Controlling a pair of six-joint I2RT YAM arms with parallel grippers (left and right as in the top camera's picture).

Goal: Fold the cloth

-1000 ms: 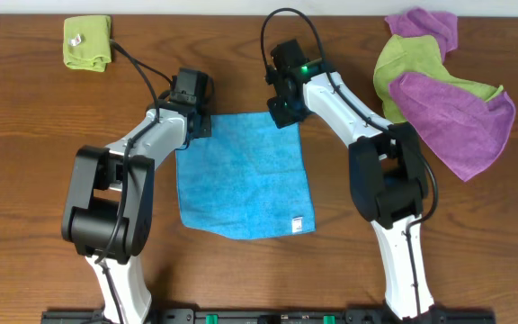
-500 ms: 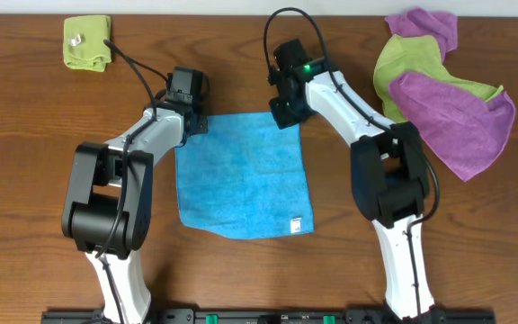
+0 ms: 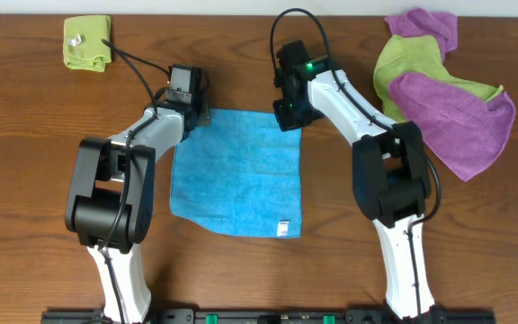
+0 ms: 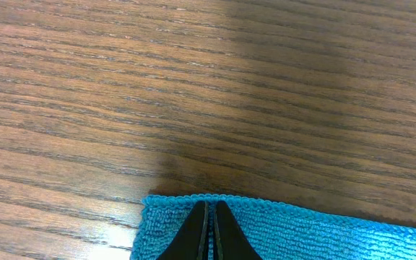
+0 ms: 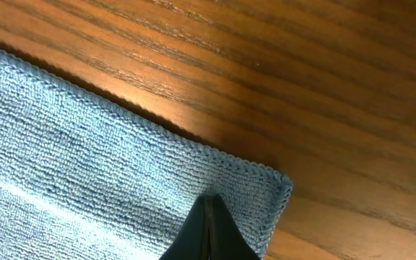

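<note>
The sky-blue cloth lies flat on the wooden table, its small white tag near the front right corner. My left gripper is shut on the cloth's far left corner; in the left wrist view the closed fingers pinch the hemmed edge of the cloth. My right gripper is shut on the far right corner; in the right wrist view the closed fingers grip the cloth just inside that corner.
A folded lime-green cloth lies at the back left. A heap of purple cloths and a lime-green cloth sits at the back right. Bare wood surrounds the blue cloth.
The left gripper has moved slightly toward the far edge of the table and the right gripper slightly toward the near edge, dragging the cloth with them. The cloth has shifted slightly; its front edge and tag have moved left.
</note>
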